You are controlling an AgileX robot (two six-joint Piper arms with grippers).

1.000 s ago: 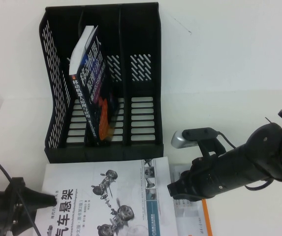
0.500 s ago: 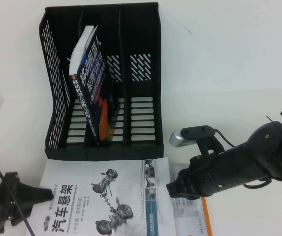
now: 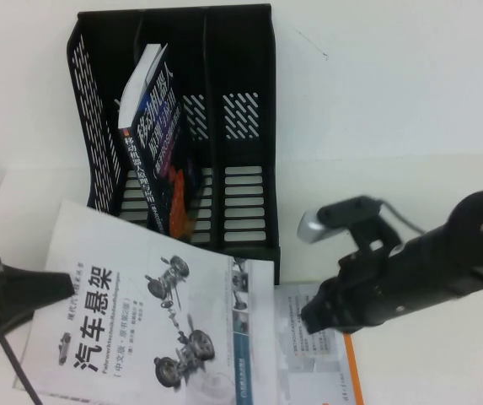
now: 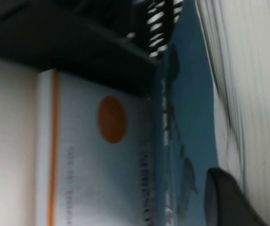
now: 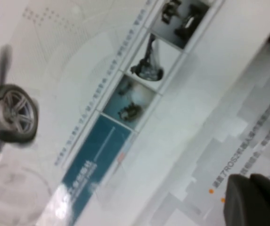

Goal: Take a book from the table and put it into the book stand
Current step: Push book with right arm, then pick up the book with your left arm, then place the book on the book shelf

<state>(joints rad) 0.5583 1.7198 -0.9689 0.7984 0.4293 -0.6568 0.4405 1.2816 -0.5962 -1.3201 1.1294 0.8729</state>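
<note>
The book (image 3: 165,321), white with car-suspension pictures and black characters, hangs tilted above the table (image 3: 410,101), its far corner overlapping the front of the black book stand (image 3: 241,126). My left gripper (image 3: 56,283) is shut on the book's left edge. In the left wrist view one dark finger (image 4: 226,197) lies against the teal back cover beside the book's page block (image 4: 252,94). My right gripper (image 3: 310,316) is shut, its tips low over the orange-bordered book (image 3: 317,363). The right wrist view shows the closed right gripper (image 5: 248,186) beside the book's cover (image 5: 78,94).
A dark blue book (image 3: 152,152) leans in the stand's middle compartment; the left and right compartments hold nothing. The orange-bordered book (image 4: 92,155) lies flat under the lifted one, just in front of the stand (image 4: 78,47). Bare white tabletop lies to the right.
The book has come up off the table and swung, its left side raised toward the stand. My left gripper closed on it and rose. The right arm shifted slightly to the right.
</note>
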